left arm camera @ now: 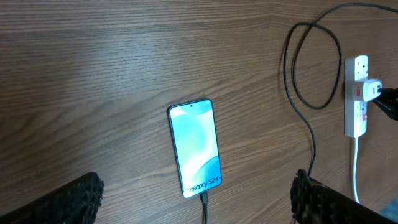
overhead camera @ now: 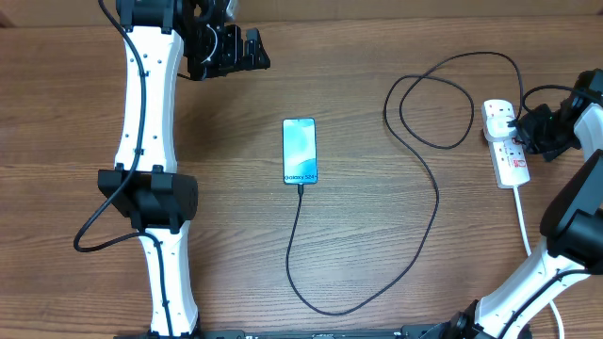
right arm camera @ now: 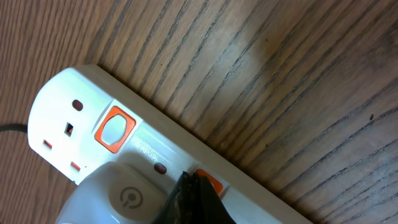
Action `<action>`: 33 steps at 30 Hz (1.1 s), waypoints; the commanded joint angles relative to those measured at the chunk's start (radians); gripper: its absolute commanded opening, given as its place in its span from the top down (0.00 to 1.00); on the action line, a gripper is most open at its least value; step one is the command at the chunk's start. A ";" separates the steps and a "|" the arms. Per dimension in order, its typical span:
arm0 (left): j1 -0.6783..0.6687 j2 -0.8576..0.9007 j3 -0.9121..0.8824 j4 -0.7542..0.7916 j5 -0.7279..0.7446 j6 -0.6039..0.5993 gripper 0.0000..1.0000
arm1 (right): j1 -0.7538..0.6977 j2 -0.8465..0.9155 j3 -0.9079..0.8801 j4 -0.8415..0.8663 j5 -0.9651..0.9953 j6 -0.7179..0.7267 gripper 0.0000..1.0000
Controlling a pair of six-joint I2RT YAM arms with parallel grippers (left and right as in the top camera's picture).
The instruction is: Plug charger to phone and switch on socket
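Lying flat on the worktop [overhead camera: 85, 141], the phone [overhead camera: 300, 151] shows its light blue screen, and the charger [overhead camera: 435, 202] is plugged into its lower edge. From there the black cable runs below the phone, curves to the right of it, makes a loop and ends at the socket [overhead camera: 505, 141], which lies well to the right of the phone. A white plug [right arm camera: 118, 196] sits in the socket. The right hand [right arm camera: 191, 198] is at the socket; its fingers seem clenched together, but only their dark tips are visible, touching a red switch [right arm camera: 210, 180] beside the plug. The left hand [overhead camera: 252, 52] hangs beyond the phone's top edge, to its left, released, its fingers [left arm camera: 84, 198] wide apart and holding nothing.
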 commanded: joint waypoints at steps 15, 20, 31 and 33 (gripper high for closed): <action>-0.005 -0.024 0.020 0.000 -0.010 0.011 0.01 | 0.136 0.023 -0.024 -0.041 -0.274 0.039 0.96; -0.005 -0.024 0.020 0.000 -0.009 0.010 0.00 | 0.129 0.022 -0.023 -0.026 -0.228 0.038 0.96; -0.005 -0.024 0.020 0.002 -0.010 0.011 0.00 | -0.008 -0.055 0.037 -0.040 -0.266 0.031 0.96; -0.005 -0.024 0.021 0.002 -0.010 0.011 0.01 | -0.056 -0.101 0.040 -0.049 -0.266 0.030 0.96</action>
